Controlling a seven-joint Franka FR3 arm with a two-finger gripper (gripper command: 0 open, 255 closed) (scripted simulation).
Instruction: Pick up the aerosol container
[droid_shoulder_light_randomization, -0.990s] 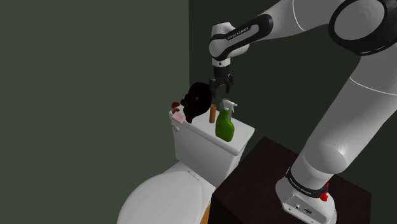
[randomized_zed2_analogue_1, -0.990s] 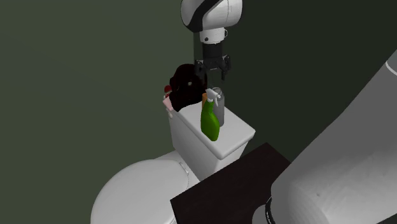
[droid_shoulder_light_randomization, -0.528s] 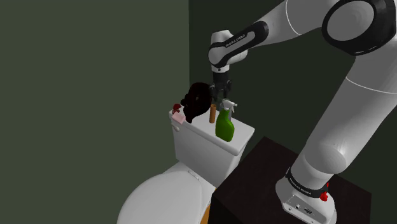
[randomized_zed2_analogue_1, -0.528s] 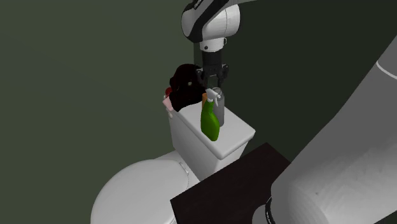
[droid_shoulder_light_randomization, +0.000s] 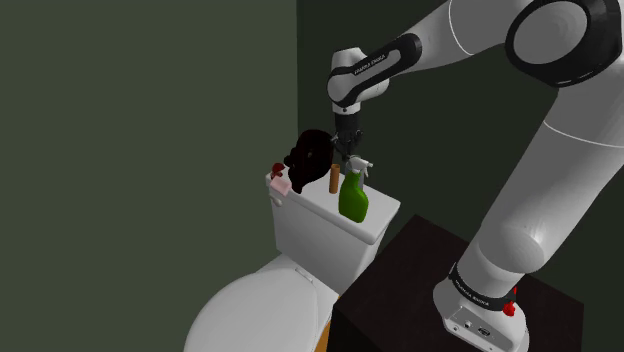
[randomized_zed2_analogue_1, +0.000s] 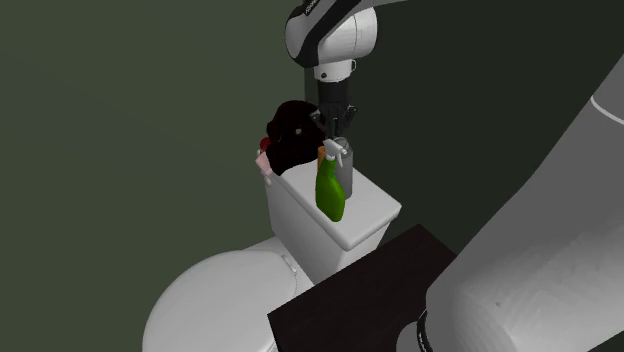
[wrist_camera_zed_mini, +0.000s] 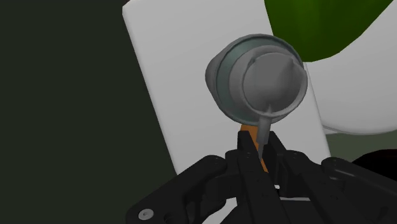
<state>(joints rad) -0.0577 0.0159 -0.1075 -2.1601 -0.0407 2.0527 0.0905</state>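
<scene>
The aerosol container (randomized_zed2_analogue_1: 345, 170) is a grey can standing upright on the white toilet tank (randomized_zed2_analogue_1: 310, 225), just behind a green spray bottle (randomized_zed2_analogue_1: 331, 192). In the wrist view I see its round grey cap (wrist_camera_zed_mini: 257, 79) from above, with a thin spout pointing toward my fingers. My black gripper (randomized_zed2_analogue_1: 334, 128) hangs straight above the can and points down, with its fingertips at the cap's thin spout. Its fingers are partly closed, with nothing held, in the shoulder view (droid_shoulder_light_randomization: 344, 151) and the wrist view (wrist_camera_zed_mini: 259, 147). A slim orange item (droid_shoulder_light_randomization: 333, 178) stands beside the can.
On the tank (droid_shoulder_light_randomization: 320, 235), a black bushy object (droid_shoulder_light_randomization: 312, 155) and a small pink item (droid_shoulder_light_randomization: 282, 183) stand at the far end, and the green bottle (droid_shoulder_light_randomization: 353, 198) nearer. The toilet lid (droid_shoulder_light_randomization: 250, 315) lies below. Dark green walls close in behind. My stand (droid_shoulder_light_randomization: 400, 290) is a dark box.
The gripper's fingers stood spread one second ago and have drawn closer together. The hand has come down slightly toward the can. The objects on the tank have not moved.
</scene>
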